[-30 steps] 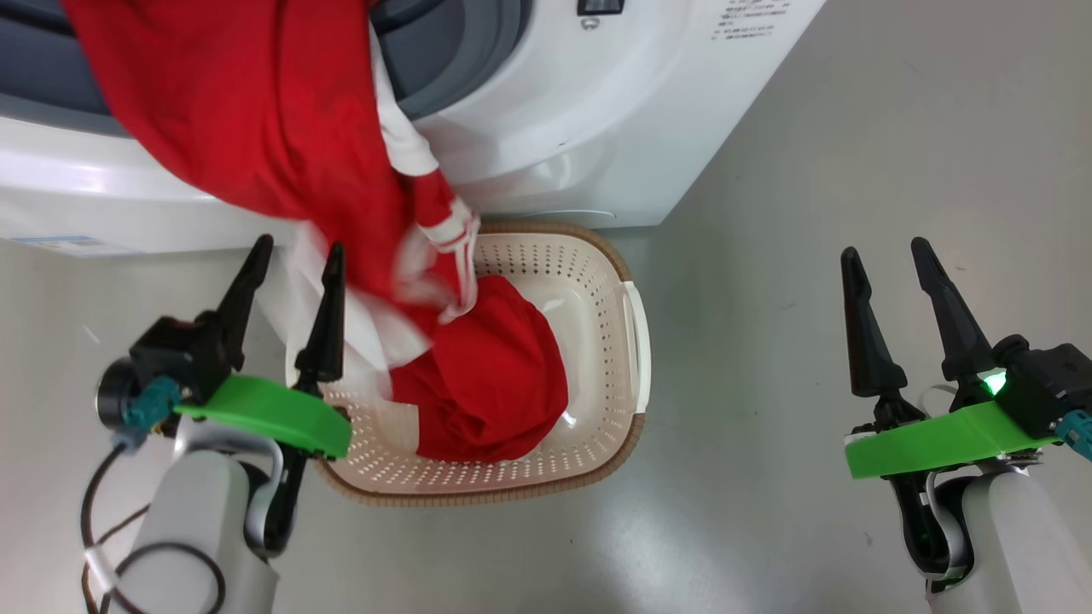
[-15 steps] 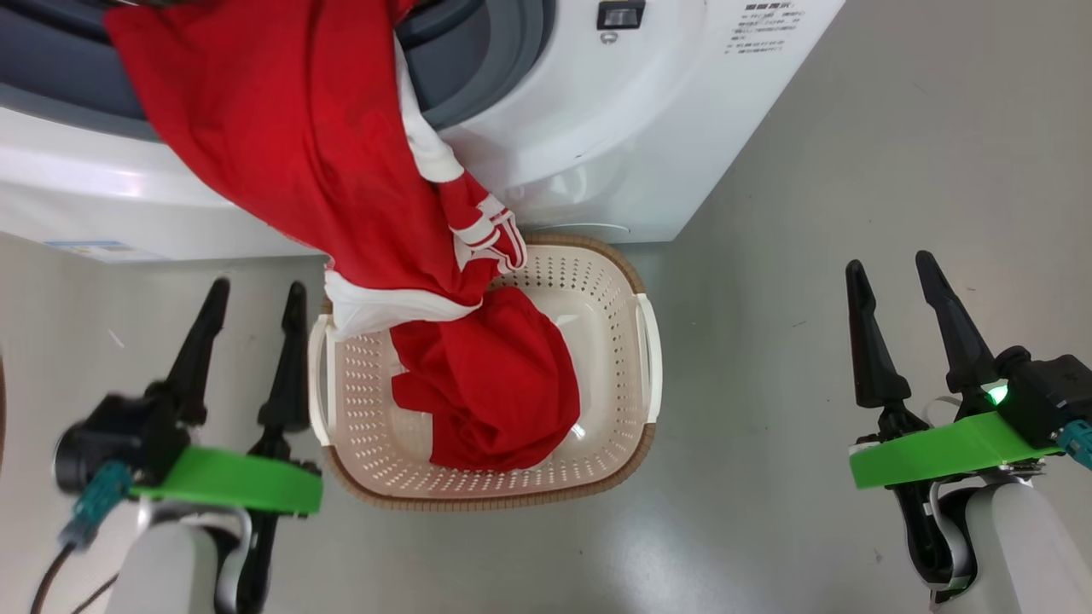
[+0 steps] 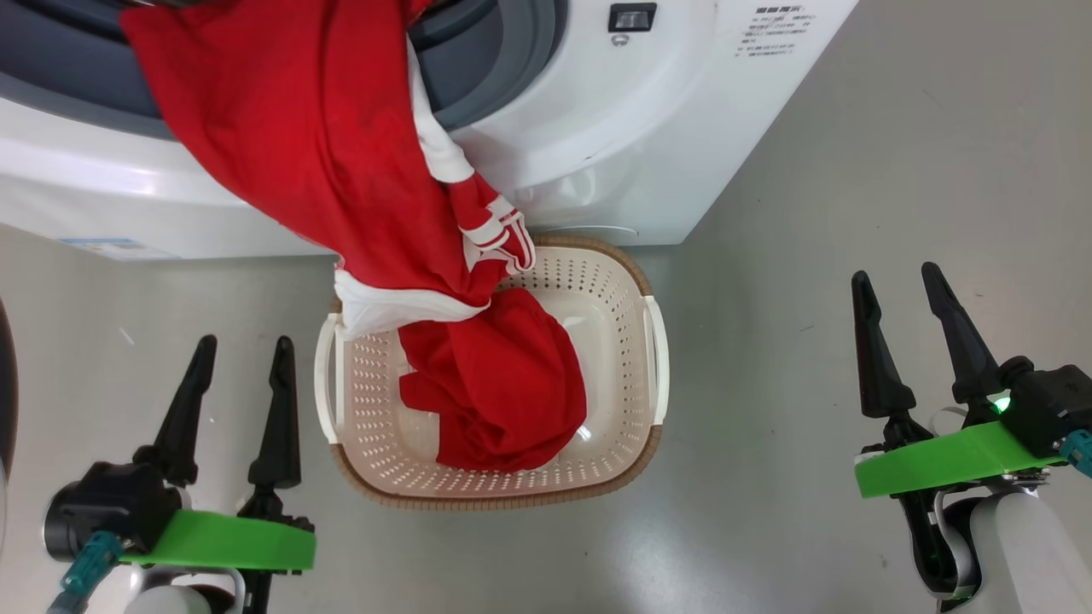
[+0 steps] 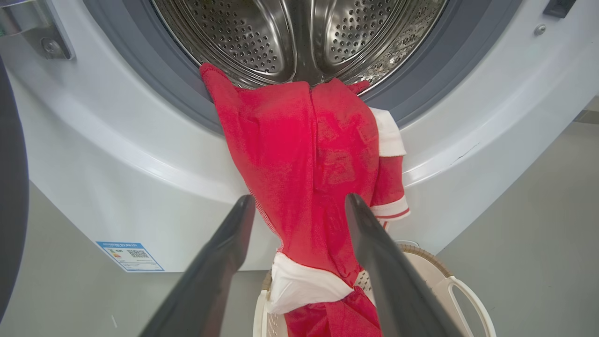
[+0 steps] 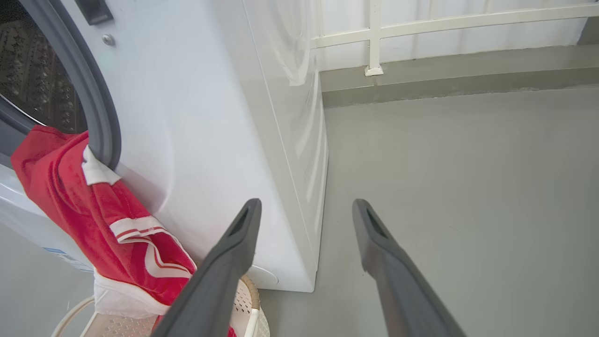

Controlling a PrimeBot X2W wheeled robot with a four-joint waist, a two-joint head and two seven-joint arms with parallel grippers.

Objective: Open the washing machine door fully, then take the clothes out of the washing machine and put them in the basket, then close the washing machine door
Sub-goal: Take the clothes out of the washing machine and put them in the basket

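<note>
You have the basket (image 3: pixel 597 290) on the floor (image 3: pixel 810 213), just before the washing machine (image 3: pixel 665 128). The clothes (image 3: pixel 299 128) hang out of the machine down into it. The left gripper (image 3: pixel 246 341) sits near its left; the right gripper (image 3: pixel 895 273) well apart, right.

The washing machine (image 3: pixel 614 128) is glossy white; its drum (image 4: pixel 262 32) is shiny perforated steel inside a matt grey rubber ring (image 3: pixel 520 51). The clothes (image 3: pixel 324 170) are soft matt red cloth. The basket (image 3: pixel 610 333) is smooth perforated cream plastic.

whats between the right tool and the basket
Just bare grey floor lies between the right tool and the basket, seen in the head view.
</note>
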